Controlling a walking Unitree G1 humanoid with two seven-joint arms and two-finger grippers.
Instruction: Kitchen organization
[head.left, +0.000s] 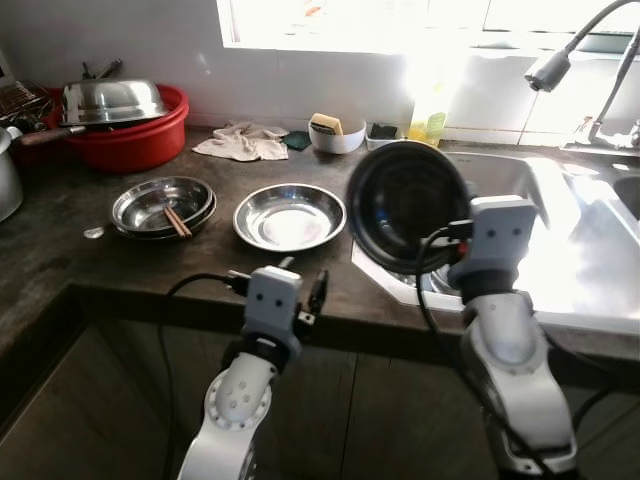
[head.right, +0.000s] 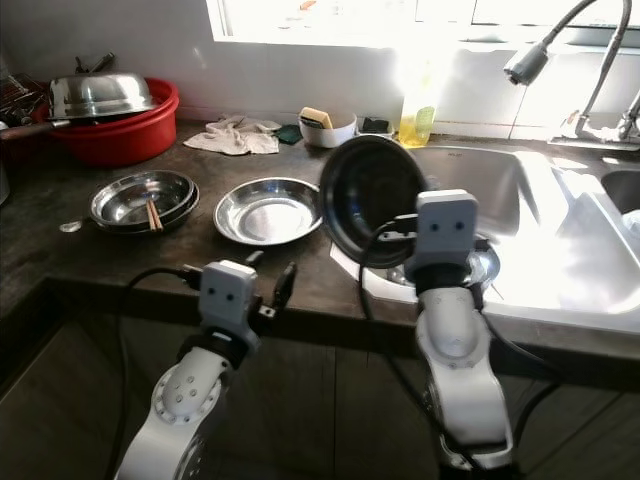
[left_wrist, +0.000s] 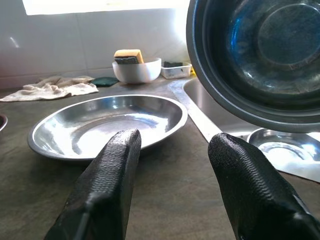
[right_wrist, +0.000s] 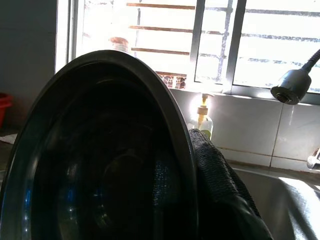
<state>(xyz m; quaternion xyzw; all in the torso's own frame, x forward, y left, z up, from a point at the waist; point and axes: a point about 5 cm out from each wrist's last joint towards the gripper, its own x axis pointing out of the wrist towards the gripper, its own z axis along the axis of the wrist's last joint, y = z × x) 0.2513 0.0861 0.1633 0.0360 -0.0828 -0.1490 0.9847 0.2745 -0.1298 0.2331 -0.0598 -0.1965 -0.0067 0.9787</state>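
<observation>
My right gripper (head.left: 452, 232) is shut on the rim of a dark steel bowl (head.left: 405, 205), held on edge above the sink's left corner with its hollow facing me. In the right wrist view the bowl (right_wrist: 100, 160) looms close, one finger (right_wrist: 215, 185) pressed against its rim. My left gripper (head.left: 300, 285) is open at the counter's front edge, low over the dark counter (head.left: 60, 250). Its fingers (left_wrist: 107, 185) point at an empty shallow steel dish (head.left: 289, 215). Another steel dish (left_wrist: 280, 145) lies in the sink under the held bowl.
Stacked steel bowls with chopsticks (head.left: 163, 206) sit left of the dish. A red basin (head.left: 130, 135) holding a steel bowl stands at the back left, with a rag (head.left: 243, 142), a white sponge bowl (head.left: 335, 133) and a soap bottle (head.left: 430, 115) along the wall. The sink (head.left: 570, 240) and faucet (head.left: 550, 70) are right.
</observation>
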